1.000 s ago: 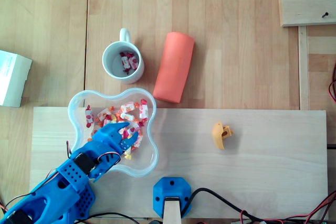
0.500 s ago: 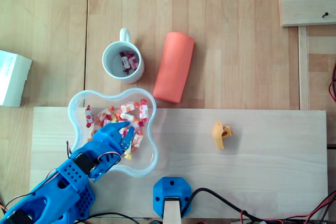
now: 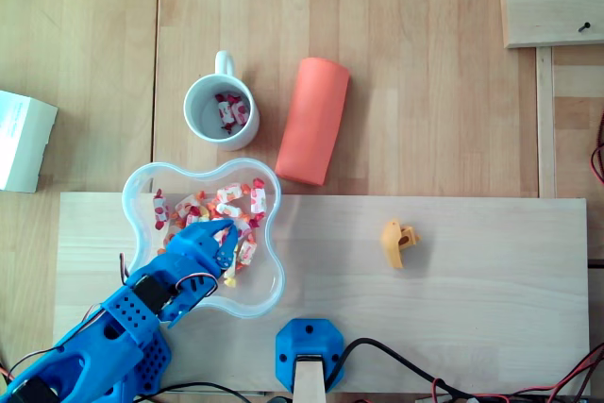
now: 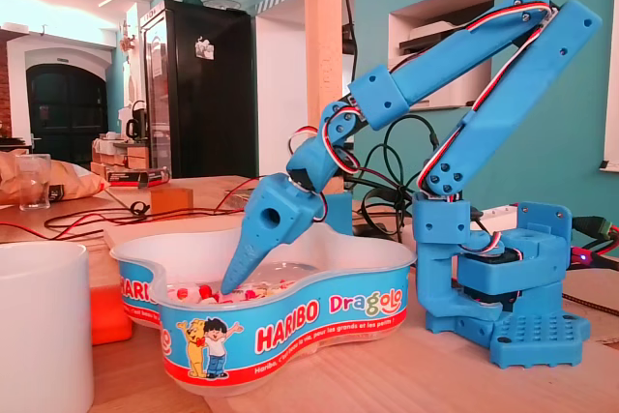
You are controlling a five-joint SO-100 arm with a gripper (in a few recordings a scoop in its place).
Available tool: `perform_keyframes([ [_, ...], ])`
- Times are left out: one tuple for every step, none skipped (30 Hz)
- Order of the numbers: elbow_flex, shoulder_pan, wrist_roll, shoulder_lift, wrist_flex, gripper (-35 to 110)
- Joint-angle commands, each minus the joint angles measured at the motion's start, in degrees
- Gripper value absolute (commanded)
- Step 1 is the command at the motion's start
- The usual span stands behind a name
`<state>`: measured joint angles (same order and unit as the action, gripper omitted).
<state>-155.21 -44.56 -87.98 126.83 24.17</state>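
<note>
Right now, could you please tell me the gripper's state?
Gripper: shut, tips among the sweets in the Haribo tub; a held sweet cannot be told.

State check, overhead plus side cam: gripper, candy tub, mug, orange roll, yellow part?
gripper: jaws closed, tip down among the candies; can't tell whether one is pinched.
tub: upright, no lid, partly filled with candies.
mug: upright, a few candies inside.
orange roll: lying on its side beside the mug.
yellow part: lying loose on the board, nothing touching it.
</note>
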Motion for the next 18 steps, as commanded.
perform_keyframes([
  [1.67, -0.7, 1.05, 0.7, 0.0, 7],
  [1.67, -0.79, 1.41, 0.7, 0.0, 9],
  [1.67, -0.79, 1.58, 0.7, 0.0, 11],
  [1.67, -0.79, 1.49, 0.7, 0.0, 14],
  [1.67, -0.79, 1.49, 0.7, 0.0, 16],
  [1.67, -0.88, 1.58, 0.7, 0.0, 18],
  [1.67, -0.88, 1.58, 0.7, 0.0, 20],
  [1.58, -0.88, 1.58, 0.7, 0.0, 21],
  [1.58, -0.88, 1.58, 0.7, 0.0, 22],
  [1.41, -0.88, 1.58, 0.7, 0.0, 23],
  [1.14, -0.88, 1.58, 0.7, -0.09, 24],
  [0.79, -0.79, 1.58, 0.62, -0.09, 24],
  [0.62, -0.79, 1.58, 0.26, -0.18, 24],
  [0.53, -0.79, 1.58, -0.09, -0.18, 24],
  [0.53, -0.79, 1.58, -0.26, -0.18, 24],
  [0.44, -0.7, 1.58, -0.35, -0.18, 24],
  [0.44, -0.7, 1.58, -0.35, -0.18, 24],
  [0.35, -0.7, 1.58, -0.35, -0.18, 24],
])
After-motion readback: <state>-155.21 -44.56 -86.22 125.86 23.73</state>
